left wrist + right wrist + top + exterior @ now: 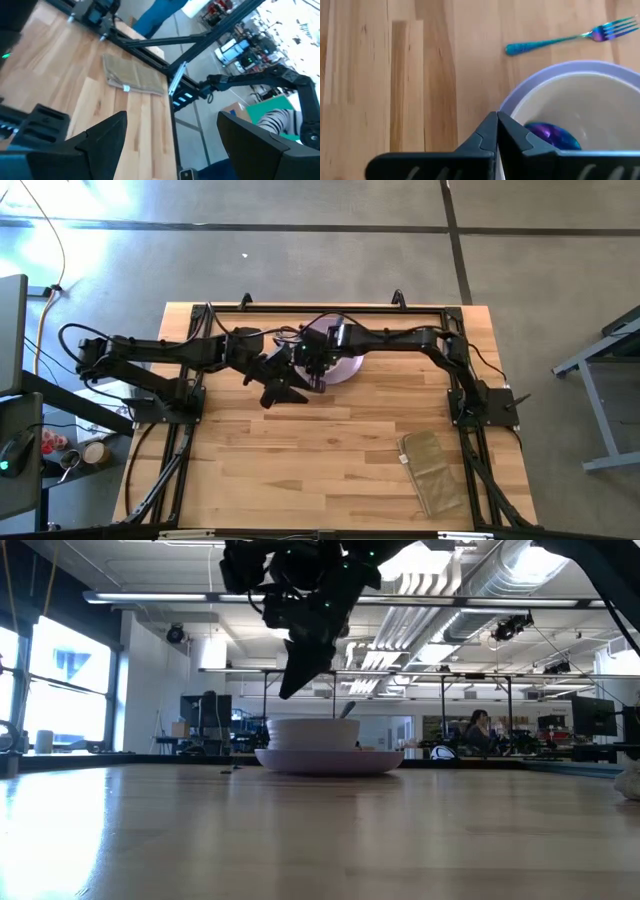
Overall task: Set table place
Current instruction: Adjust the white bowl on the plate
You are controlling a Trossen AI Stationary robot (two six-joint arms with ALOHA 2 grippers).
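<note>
Right gripper (497, 131) has its jaws pressed together with nothing in them, hanging just above the cream bowl (580, 107), which sits on the lavender plate (330, 760) far-center on the desk (330, 450). The spoon (552, 135) lies in the bowl, the fork (570, 36) on the wood just beside the plate. Left gripper (170, 135) hovers nearby, jaws spread. A tan cloth (432, 470) lies near-right, well apart.

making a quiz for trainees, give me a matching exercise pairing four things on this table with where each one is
Things:
1. spoon
2. bowl
3. fork
4. folded cloth

Places:
A. on the lavender plate
B. flat on the bare wood beside the plate
C. inside the bowl
D. near a table corner, far from the plate

Pairs: 1-C, 2-A, 3-B, 4-D
</note>
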